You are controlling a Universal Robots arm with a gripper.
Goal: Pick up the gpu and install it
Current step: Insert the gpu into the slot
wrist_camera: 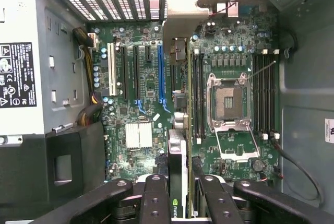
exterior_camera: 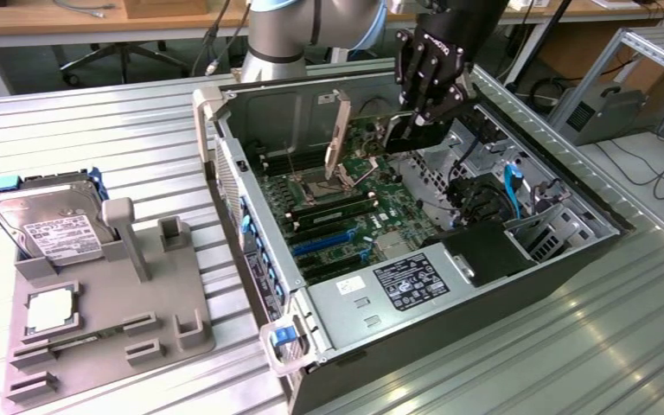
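**Gpu held on edge inside the case**

You have the gpu [wrist_camera: 177, 172] clamped between the fingers of the end effector [wrist_camera: 180, 205], inside the open case [exterior_camera: 280, 108]. It is a thin dark card standing on its long edge over the board [wrist_camera: 130, 109], running in line with the slots. Its long silver bracket [exterior_camera: 335, 147] stands upright at the far end, well short of the case's rear wall. You can't tell whether its lower edge sits in a slot.
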